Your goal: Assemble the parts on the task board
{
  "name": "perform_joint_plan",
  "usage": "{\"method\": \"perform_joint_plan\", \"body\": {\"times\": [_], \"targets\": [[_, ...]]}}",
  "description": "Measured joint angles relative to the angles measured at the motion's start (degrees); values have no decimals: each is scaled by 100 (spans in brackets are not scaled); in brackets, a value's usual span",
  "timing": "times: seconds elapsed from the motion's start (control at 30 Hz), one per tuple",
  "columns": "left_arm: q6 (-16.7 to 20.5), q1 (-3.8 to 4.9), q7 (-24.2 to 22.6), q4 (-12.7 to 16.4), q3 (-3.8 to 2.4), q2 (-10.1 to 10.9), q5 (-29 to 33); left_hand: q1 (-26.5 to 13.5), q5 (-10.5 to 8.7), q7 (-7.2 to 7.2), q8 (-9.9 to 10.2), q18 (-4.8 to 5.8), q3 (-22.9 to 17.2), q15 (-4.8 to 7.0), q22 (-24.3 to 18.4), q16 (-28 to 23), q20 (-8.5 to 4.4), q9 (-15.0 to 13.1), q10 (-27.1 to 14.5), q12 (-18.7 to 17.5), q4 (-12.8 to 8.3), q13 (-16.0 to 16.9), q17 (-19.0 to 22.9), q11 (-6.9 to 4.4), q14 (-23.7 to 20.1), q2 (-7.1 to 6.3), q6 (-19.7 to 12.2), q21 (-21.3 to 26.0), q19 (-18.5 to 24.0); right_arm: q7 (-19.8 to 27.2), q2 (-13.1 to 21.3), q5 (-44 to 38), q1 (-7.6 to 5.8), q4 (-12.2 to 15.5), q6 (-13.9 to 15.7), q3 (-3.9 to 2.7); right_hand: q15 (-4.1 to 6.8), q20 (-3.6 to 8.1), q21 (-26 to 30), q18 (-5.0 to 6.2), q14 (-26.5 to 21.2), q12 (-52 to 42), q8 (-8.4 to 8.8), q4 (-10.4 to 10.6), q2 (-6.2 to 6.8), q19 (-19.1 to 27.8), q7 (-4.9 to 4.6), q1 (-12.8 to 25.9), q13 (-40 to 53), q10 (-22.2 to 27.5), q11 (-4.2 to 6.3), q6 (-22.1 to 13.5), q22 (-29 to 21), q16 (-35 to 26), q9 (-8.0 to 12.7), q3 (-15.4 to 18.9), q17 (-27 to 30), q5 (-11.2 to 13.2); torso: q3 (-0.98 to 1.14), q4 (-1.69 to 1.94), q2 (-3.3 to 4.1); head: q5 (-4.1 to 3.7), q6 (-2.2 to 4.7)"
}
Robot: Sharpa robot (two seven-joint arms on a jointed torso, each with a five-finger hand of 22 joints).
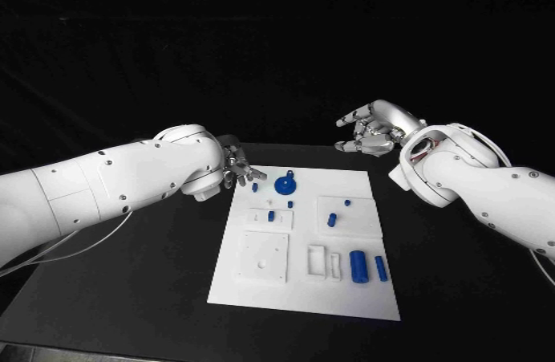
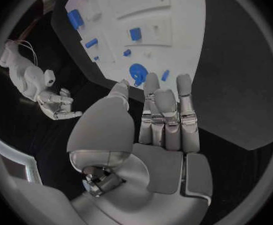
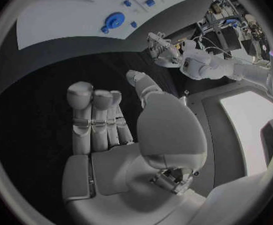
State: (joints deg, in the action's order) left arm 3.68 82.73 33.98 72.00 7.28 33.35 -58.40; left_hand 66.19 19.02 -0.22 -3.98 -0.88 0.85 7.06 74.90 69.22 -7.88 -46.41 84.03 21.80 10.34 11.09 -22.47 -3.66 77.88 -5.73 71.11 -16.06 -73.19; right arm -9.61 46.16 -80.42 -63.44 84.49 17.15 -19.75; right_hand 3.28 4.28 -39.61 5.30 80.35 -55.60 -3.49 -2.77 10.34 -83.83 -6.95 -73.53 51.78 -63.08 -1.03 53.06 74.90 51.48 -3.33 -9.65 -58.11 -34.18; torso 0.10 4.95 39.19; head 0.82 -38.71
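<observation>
Black table [image 1: 139,298]: parts [image 1: 285,187] seemingly beyond fingers [image 1: 246,172].

My left robot hand [image 2: 155,130] looks like brushed silver metal with a soft satin sheen, as does my right robot hand [image 3: 118,130]. Beyond my left fingertips the task board [image 1: 347,298] is matt white, plastic by its look, smooth. The blue parts [image 1: 285,187] on it look like smooth plastic. The desk [image 1: 139,298] under it is matt black.

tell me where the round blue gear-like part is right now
In the head view the round blue part sits at the task board's far edge, near the left hand.
</observation>
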Motion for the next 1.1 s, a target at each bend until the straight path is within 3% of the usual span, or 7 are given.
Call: {"method": "perform_joint_plan", "body": {"times": [0.2,0.57,0.83,1.1], "targets": [[-227,41,-31,-562,0,-183,141,-23,67,0,0,0,49,-20,4,0,0,59,0,-2,-92,0,0,0,-20,23,0,23,0,-1,1,8,0,-19,1,0,0,0,0,0,0,0,0,0,0,0,0,0,0,0,0,0,0,0,0,-81,0,0,5,-8,32,11,84],[-648,52,-121,-1719,-2,-758,357,-84,67,0,0,0,49,-21,4,0,20,24,0,-20,-92,0,-1,0,-62,84,0,23,21,-17,-22,8,-1,-38,4,0,0,0,0,0,0,-1,0,-1,18,0,0,18,1,-1,0,0,5,0,0,-81,-1,0,34,-29,138,35,199],[-1077,47,-195,-2243,6,-1033,405,-115,23,22,0,0,64,-51,3,15,67,-12,0,-95,-107,3,10,41,-194,52,-91,50,75,-24,-50,1,0,-36,4,0,0,0,0,0,0,-1,0,0,23,0,0,23,1,-1,-1,0,4,0,0,-81,-1,0,63,-36,209,-10,244],[-1491,38,-288,-2505,31,-1205,400,-138,1,61,0,0,64,-92,2,40,90,0,1,-118,-107,25,47,82,-276,76,-184,90,135,-34,-81,-9,0,-40,4,0,0,0,0,0,0,-1,0,0,23,0,0,23,2,-1,-1,0,4,0,0,-81,-1,0,90,-36,264,-25,270]]}}
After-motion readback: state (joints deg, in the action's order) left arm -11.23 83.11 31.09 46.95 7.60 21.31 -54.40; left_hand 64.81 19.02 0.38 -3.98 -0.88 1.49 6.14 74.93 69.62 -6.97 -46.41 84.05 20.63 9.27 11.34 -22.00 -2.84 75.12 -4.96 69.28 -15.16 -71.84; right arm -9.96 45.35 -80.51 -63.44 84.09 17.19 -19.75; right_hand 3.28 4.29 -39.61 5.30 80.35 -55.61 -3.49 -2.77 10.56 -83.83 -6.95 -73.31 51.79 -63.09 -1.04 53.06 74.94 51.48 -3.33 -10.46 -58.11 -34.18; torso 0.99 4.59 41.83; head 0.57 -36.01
